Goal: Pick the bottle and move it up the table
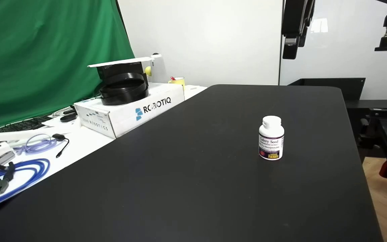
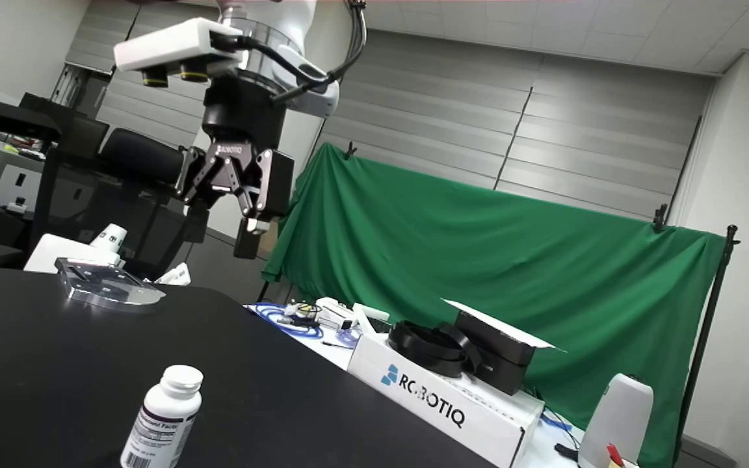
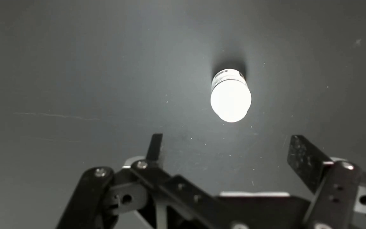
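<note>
We judge the bottle (image 1: 271, 137) light, stiff, possibly slick — best held round its labelled body; the pincer (image 3: 227, 143) stands spread, empty.

Wrist view: bottle (image 3: 231, 98) top is blown out, soft shadow toward frame top, hazy glare on the table (image 3: 170, 73). In an exterior view, wall panel (image 1: 341, 50) catches a bright reflection; smallest label (image 1: 270, 146) print is too soft to read.
</note>
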